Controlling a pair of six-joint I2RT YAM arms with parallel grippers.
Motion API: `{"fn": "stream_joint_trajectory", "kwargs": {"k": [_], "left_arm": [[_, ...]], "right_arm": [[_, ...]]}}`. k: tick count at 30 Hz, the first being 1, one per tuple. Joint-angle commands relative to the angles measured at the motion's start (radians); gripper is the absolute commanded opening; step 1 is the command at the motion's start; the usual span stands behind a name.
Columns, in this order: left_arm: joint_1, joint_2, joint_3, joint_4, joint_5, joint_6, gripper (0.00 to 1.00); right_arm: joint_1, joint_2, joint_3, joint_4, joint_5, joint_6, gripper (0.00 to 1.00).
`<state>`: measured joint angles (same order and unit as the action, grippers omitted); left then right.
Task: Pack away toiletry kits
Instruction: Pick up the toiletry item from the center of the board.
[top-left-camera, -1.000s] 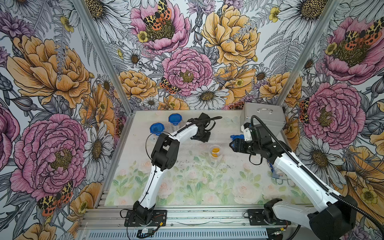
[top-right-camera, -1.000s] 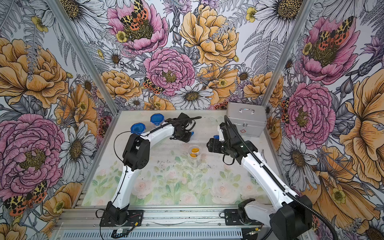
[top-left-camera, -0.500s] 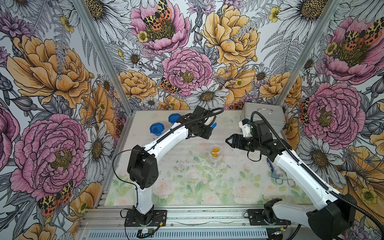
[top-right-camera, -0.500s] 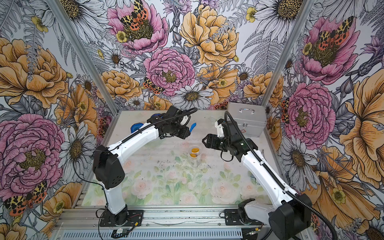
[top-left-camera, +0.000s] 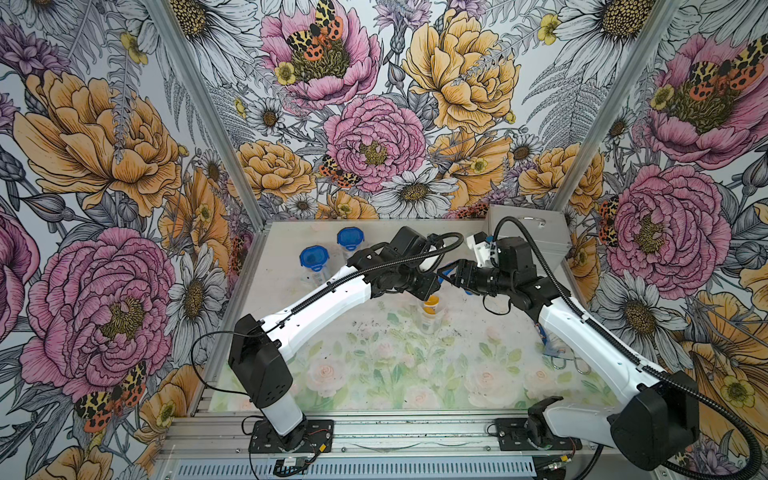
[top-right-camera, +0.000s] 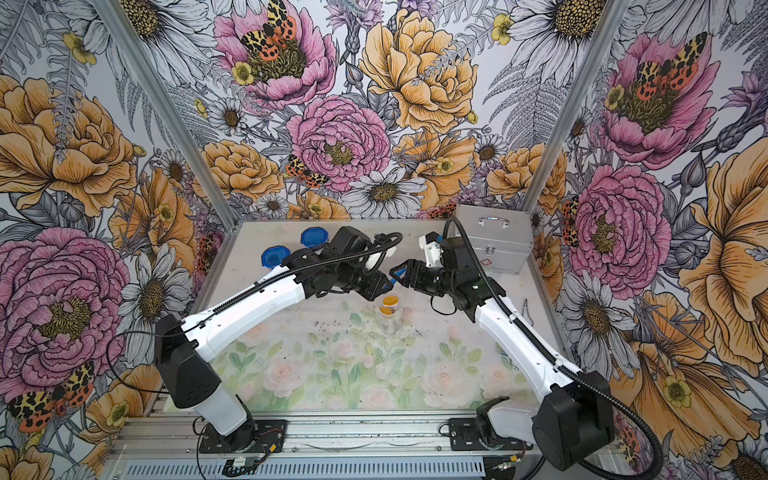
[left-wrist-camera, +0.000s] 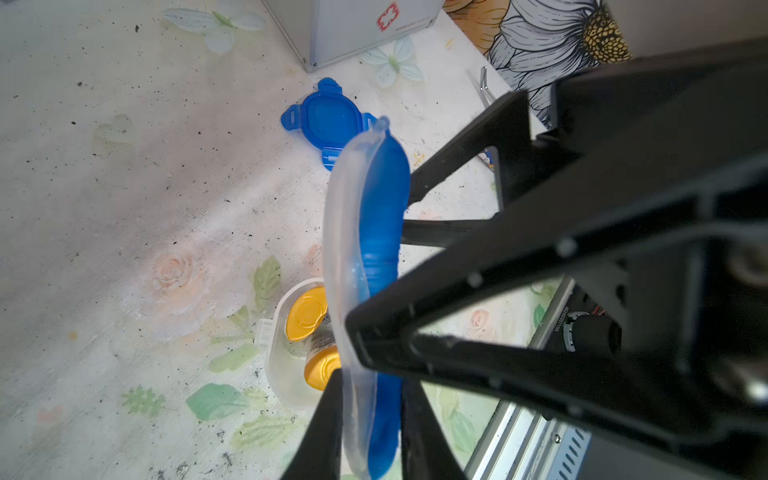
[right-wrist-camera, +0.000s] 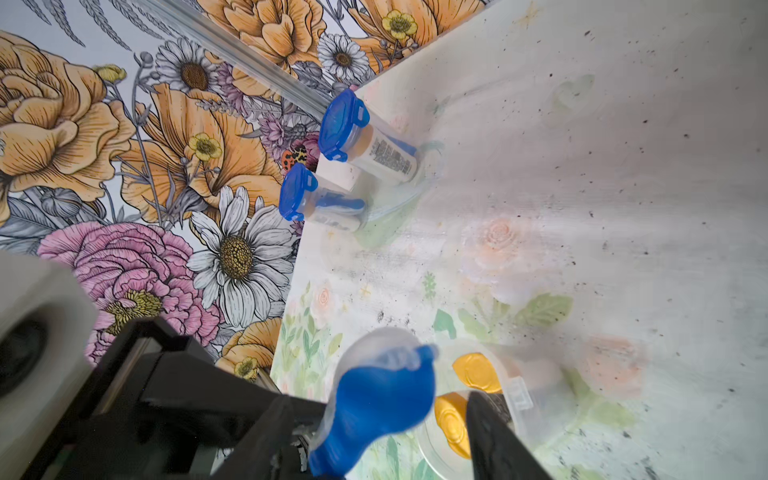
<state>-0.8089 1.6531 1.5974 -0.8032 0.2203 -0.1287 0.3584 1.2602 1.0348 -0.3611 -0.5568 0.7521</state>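
Fingers first. Seeing left gripper (left-wrist-camera: 370, 440) clamped narrow on wrapped blue toothbrush (left-wrist-camera: 382, 208), fingers (left-wrist-camera: 320, 440) pressed on clear wrapper from both sides. Holds it off table (left-wrist-camera: 124, 208), free end sticking out past fingertips into right gripper (right-wrist-camera: 380, 399).

Right fingers (right-wrist-camera: 490, 436) spread wide, one either side of that free end. Clear gap on one side. Can't tell on the other: blurred in right wrist view, finger overlaps wrapper in left wrist view. No grip visible there.

Directly under both sets of fingertips, apart from them: clear cup (top-right-camera: 390, 309), lidless, upright, with two gold-capped bottles (left-wrist-camera: 307, 313) inside. Loose blue lid (left-wrist-camera: 328, 120) flat on table beyond fingertips, between them and silver case (top-right-camera: 494, 241).

Well apart from fingers, back along left arm's side near far wall: two lidded cups (top-left-camera: 314, 257) (top-left-camera: 350, 239), upright in both top views. Through their walls in right wrist view, a white bottle and something blue.

Hard to make out:
- Toothbrush in both top views: only a blue sliver between gripper tips.
- Held end cut off by edge of left wrist view, hidden behind fingers in right wrist view. Can't tell which end is bristles.
- Cup's near side hidden behind toothbrush and finger.
- Lid partly behind wrapper.
- Case cut off in left wrist view.
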Motion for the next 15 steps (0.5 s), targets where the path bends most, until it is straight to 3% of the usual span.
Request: {"fn": "stream_joint_trajectory", "kwargs": {"k": [1, 11, 15], "left_arm": [[-0.007, -0.048, -0.027, 0.028, 0.029, -0.02, 0.0], [-0.006, -0.072, -0.058, 0.027, 0.054, -0.025, 0.0], [-0.003, -0.063, -0.051, 0.028, 0.049, -0.026, 0.0]], "right_arm": [[0.001, 0.008, -0.018, 0.08, -0.029, 0.042, 0.62], [0.024, 0.041, -0.023, 0.2, -0.075, 0.086, 0.44], [0.039, 0.05, -0.019, 0.205, -0.085, 0.082, 0.26]]}}
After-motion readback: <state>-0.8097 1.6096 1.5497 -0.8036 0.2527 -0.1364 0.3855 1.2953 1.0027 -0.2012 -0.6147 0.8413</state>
